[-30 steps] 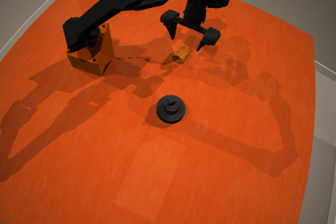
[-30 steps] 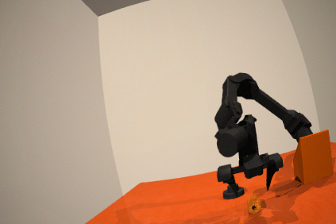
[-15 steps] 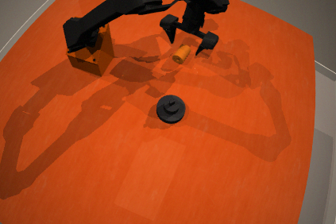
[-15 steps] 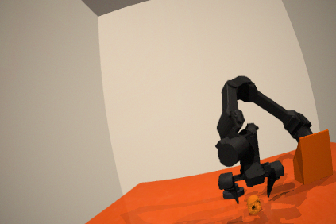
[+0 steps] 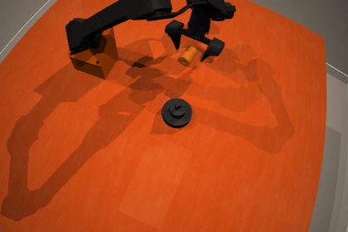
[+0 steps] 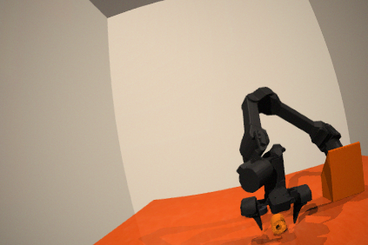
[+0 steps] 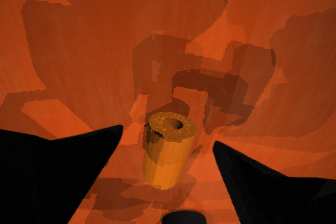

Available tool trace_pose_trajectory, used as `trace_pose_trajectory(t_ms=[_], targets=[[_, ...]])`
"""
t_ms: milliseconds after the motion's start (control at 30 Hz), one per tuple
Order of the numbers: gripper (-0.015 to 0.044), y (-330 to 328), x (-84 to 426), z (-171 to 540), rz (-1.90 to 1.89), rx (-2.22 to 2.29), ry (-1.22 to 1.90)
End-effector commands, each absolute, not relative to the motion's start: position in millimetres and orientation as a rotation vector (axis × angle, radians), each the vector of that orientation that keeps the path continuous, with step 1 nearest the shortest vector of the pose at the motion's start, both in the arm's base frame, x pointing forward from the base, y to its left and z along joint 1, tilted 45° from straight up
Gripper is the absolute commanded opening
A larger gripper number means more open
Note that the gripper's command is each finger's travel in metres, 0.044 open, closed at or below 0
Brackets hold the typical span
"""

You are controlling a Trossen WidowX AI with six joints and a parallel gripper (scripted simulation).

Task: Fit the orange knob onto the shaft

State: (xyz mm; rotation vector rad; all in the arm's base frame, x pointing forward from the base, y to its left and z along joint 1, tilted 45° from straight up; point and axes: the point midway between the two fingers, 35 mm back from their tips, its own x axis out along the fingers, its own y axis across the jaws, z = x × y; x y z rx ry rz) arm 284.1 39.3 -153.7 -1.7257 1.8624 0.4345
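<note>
The orange knob [image 5: 189, 53] [image 6: 277, 217] [image 7: 165, 162] lies on its side on the table. Its end with the hole shows in all three views; the flat side of the hole is not clear. My gripper [image 5: 190, 55] [image 6: 278, 226] [image 7: 169, 137] is open and empty. Its fingertips stand apart on either side of the knob, close above it, and no touch shows. The round dark pedestal [image 5: 168, 118] stands apart from the knob in the top view, with the dark shaft [image 5: 178, 107] upright and bare. A piece of the pedestal [image 7: 184, 217] shows at the bottom edge of the wrist view.
An orange block-shaped mount [image 5: 89, 66] [image 6: 346, 174] stands at the arm's base. The orange table [image 5: 235, 185] carries broad arm shadows. Grey walls rise beyond its edges. In the exterior view the pedestal cannot be made out behind the gripper.
</note>
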Motion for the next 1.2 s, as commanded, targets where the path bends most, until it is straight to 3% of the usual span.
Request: trace_pose_trajectory(t_ms=[0, 233, 467, 767, 1167], targets=[[0.0414, 36.4, 283.1, -155.8, 0.438, -1.734, 1.866], [0.024, 36.4, 283.1, -155.8, 0.438, -1.734, 1.866], [0.024, 36.4, 283.1, -155.8, 0.438, -1.734, 1.866], [0.018, 36.4, 283.1, -155.8, 0.438, -1.734, 1.866], [0.0179, 35.6, 281.7, -146.2, 0.553, -1.646, 1.757]])
